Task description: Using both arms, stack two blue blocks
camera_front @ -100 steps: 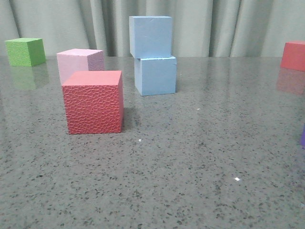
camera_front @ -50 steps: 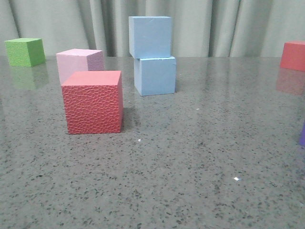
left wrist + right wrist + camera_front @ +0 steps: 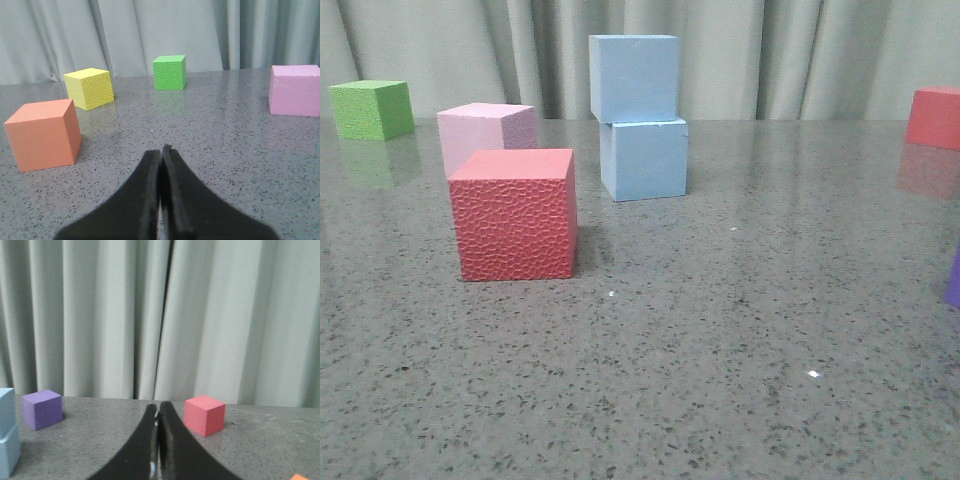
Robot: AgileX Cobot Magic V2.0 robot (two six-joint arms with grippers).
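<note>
Speckled grey stone is forming the tabletop [image 3: 720,380], which is spreading wide and bare across the whole near half of the front view, with pale curtains [image 3: 770,50] hanging along its far edge. Two blue blocks are standing near the middle back, the upper blue block [image 3: 634,78] sitting on the lower blue block [image 3: 644,159] with its edges shifted slightly to the left. One textured red cube [image 3: 515,214] is sitting in front and to the left of the stack, well apart from it, and one pink cube [image 3: 486,133] is showing just behind the red one. One green cube [image 3: 372,109] is resting near the far left edge, and a second, smoother red cube [image 3: 934,117] is being cut off by the right edge. A sliver of a purple cube [image 3: 954,278] is peeking in lower on the right. The left gripper [image 3: 161,150] is hovering with its jaws pressed together and holding nothing, facing one orange cube [image 3: 44,134] and one yellow cube [image 3: 89,88]. The right gripper [image 3: 158,415] is likewise showing its jaws together and empty.
</note>
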